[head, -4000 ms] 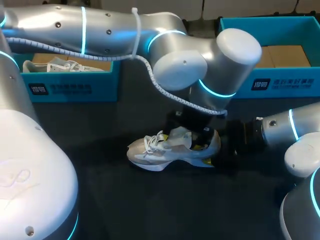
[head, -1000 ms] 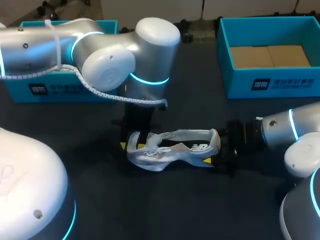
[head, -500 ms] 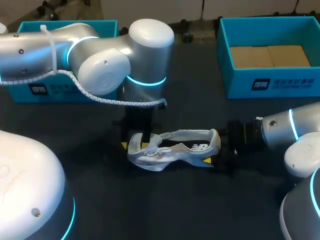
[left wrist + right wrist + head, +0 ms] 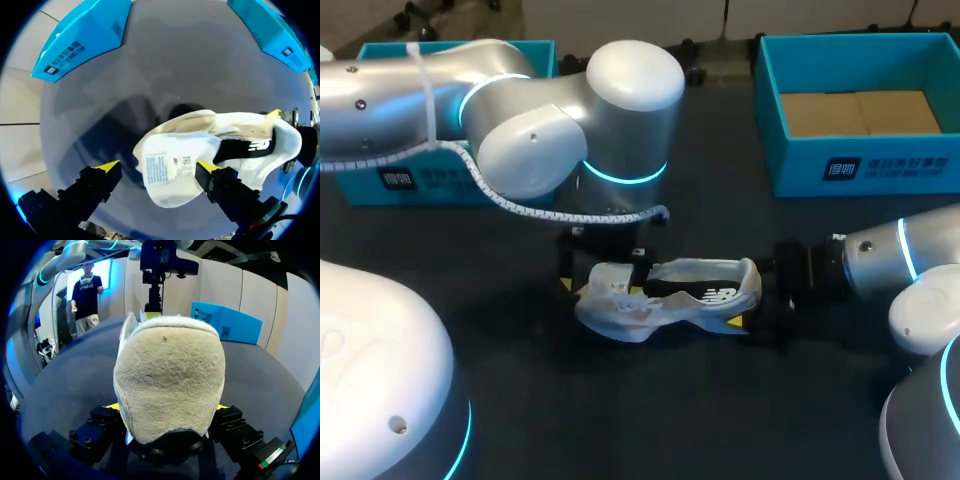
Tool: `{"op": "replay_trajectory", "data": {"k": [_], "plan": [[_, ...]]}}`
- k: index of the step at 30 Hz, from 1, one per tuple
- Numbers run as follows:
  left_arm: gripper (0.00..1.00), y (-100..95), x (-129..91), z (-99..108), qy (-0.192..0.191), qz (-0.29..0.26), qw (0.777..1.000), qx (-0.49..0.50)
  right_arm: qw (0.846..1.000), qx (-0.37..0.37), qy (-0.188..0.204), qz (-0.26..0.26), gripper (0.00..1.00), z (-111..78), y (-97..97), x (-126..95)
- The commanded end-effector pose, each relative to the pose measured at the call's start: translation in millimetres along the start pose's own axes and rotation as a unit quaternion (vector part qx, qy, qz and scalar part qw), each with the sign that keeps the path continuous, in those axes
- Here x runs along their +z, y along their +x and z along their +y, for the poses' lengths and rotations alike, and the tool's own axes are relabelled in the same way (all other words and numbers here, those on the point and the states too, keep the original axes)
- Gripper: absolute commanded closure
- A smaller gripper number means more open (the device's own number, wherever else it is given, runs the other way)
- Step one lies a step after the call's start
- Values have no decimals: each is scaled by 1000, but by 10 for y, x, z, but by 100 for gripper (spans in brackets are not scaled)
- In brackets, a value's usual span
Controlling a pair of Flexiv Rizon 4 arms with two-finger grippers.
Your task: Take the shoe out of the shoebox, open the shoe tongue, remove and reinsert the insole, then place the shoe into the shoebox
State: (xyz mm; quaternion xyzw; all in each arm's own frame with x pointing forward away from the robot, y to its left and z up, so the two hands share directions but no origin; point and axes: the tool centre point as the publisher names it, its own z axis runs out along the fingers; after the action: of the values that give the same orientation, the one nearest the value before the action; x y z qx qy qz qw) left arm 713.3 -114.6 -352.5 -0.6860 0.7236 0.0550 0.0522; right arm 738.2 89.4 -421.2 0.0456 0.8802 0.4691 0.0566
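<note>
A white and grey shoe (image 4: 670,292) stands upright on the dark table, toe to the left. Its heel (image 4: 170,370) sits between the fingers of my right gripper (image 4: 748,300), which is shut on it from both sides. My left gripper (image 4: 603,280) hangs over the toe end, its fingers spread wide. In the left wrist view the tongue (image 4: 167,170) is folded out toward the toe with its label showing. It lies between the two yellow tips of my left gripper (image 4: 157,167), and only the tip nearer the shoe's heel (image 4: 208,166) is close to it.
A teal shoebox (image 4: 860,150) with a bare cardboard floor stands at the back right. A second teal box (image 4: 420,180) at the back left is mostly hidden behind my left arm. Dark table lies bare in front of the shoe.
My left gripper has spread its fingers wide, let go of the tongue and shifted slightly right over the toe. The right arm and the shoe have stayed put.
</note>
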Motion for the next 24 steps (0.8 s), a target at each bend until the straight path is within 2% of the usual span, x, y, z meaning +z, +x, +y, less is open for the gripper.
{"op": "replay_trajectory", "data": {"k": [1, 18, 20, 24], "plan": [[0, 13, -90, 24, 7, 3, 1000, 8, 1000, 0, 2, -1, 100, 13, 0, 23], [0, 35, -464, -150, 29, 38, 998, 36, 1000, 0, 2, -1, 100, 13, 0, 23], [0, 43, -537, -191, 45, 44, 997, 53, 1000, 0, 2, -1, 100, 13, 0, 23], [0, 60, -653, -258, 55, 65, 990, 109, 1000, 0, 2, -1, 100, 13, 0, 23]]}}
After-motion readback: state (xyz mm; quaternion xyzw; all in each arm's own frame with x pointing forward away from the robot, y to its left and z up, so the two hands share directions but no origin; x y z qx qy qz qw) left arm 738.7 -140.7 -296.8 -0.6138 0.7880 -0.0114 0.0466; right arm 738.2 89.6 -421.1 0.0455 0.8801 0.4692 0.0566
